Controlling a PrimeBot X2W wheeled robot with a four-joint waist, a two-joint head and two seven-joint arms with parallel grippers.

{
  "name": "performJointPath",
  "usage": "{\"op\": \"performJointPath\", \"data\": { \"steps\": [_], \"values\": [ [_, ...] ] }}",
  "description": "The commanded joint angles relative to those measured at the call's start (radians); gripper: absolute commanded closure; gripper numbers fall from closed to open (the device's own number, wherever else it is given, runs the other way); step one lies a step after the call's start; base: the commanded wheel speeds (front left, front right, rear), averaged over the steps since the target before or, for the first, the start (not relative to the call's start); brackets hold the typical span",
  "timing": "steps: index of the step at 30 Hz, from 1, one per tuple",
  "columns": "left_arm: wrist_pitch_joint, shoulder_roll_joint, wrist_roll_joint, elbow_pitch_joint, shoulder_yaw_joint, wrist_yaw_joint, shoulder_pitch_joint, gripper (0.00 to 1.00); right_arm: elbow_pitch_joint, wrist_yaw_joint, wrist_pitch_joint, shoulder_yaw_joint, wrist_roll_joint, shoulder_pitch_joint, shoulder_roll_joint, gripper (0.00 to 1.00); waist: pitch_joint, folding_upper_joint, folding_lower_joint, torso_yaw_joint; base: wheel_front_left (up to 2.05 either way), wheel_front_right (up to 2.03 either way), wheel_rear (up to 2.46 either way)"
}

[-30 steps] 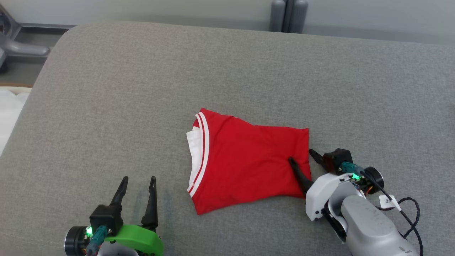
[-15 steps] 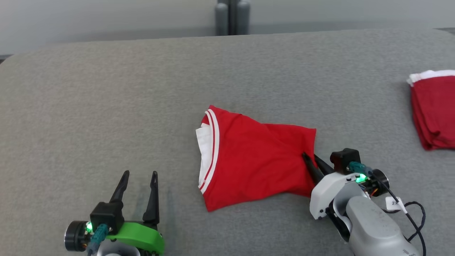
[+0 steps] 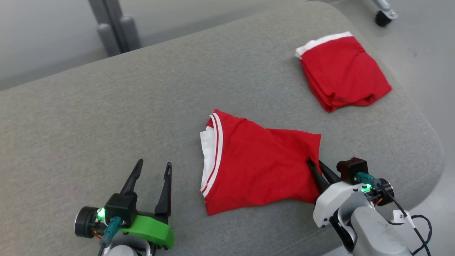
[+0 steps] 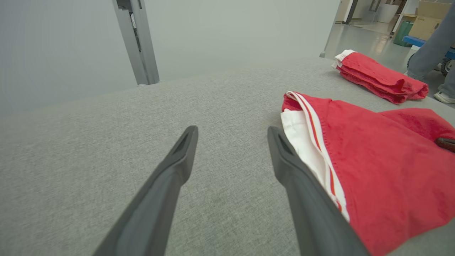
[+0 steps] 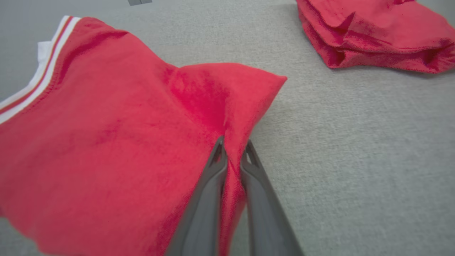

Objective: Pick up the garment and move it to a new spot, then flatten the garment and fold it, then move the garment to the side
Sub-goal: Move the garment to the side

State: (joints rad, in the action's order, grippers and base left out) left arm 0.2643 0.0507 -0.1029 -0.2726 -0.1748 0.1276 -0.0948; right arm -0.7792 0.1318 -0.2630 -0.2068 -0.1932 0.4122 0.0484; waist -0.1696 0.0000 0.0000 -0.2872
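A folded red garment (image 3: 256, 163) with a white and red striped hem lies on the grey cushioned surface (image 3: 106, 117). My right gripper (image 3: 314, 163) is shut on the garment's right edge, red cloth pinched between its fingers (image 5: 233, 145). In the right wrist view the garment (image 5: 117, 142) bunches up at the pinch. Left of the garment my left gripper (image 3: 153, 167) stands open over bare cushion, holding nothing. From the left wrist its fingers (image 4: 231, 142) point past the garment's striped hem (image 4: 312, 135).
A second folded red garment (image 3: 341, 71) lies at the cushion's far right corner (image 5: 373, 32) (image 4: 380, 78). The cushion's right edge (image 3: 430, 142) drops to the floor. Grey posts (image 3: 113, 28) stand behind. A person's leg and shoe (image 4: 433, 57) show at the far right.
The head camera has turned right, bringing the second folded garment fully into view. My right gripper has closed from open onto the garment's right edge. The left gripper stays open.
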Motion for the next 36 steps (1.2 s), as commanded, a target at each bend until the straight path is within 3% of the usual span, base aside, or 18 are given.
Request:
{"op": "performJointPath", "data": {
  "steps": [1, 11, 17, 23, 28, 36],
  "values": [
    [-0.001, 0.010, 0.005, -0.002, -0.007, 0.004, -0.015, 0.00, 0.010, -0.002, -0.001, 0.005, -0.003, -0.018, 0.004, 1.00, -0.035, 0.0000, 0.0000, -0.179, 0.00, 0.00, 0.00],
    [-0.001, 0.034, -0.010, -0.003, -0.032, 0.004, -0.008, 0.00, 0.049, -0.002, -0.001, 0.016, 0.005, -0.024, 0.004, 1.00, -0.060, 0.0000, 0.0000, -0.216, 0.00, 0.00, 0.00],
    [-0.001, 0.056, -0.014, 0.004, -0.036, 0.004, -0.032, 0.00, 0.073, -0.002, -0.001, 0.018, 0.037, 0.051, 0.004, 1.00, -0.102, 0.0000, 0.0000, -0.172, 0.00, 0.00, 0.00],
    [-0.001, 0.086, -0.023, 0.020, -0.036, 0.004, -0.066, 0.00, 0.070, -0.002, 0.029, 0.041, 0.144, 0.248, 0.004, 1.00, -0.171, 0.0000, 0.0000, -0.109, 0.00, 0.00, 0.00],
    [-0.001, 0.109, -0.038, 0.027, -0.040, 0.004, -0.097, 0.00, 0.037, -0.002, 0.111, 0.175, 0.301, 0.439, 0.016, 1.00, -0.232, 0.0000, 0.0000, -0.059, 0.00, 0.00, 0.00],
    [-0.001, 0.128, -0.054, 0.031, -0.057, 0.004, -0.149, 0.00, 0.043, -0.002, 0.238, 0.499, 0.581, 0.567, 0.144, 1.00, -0.307, 0.0000, 0.0000, 0.034, 0.00, 0.00, 0.00]
  ]
}}
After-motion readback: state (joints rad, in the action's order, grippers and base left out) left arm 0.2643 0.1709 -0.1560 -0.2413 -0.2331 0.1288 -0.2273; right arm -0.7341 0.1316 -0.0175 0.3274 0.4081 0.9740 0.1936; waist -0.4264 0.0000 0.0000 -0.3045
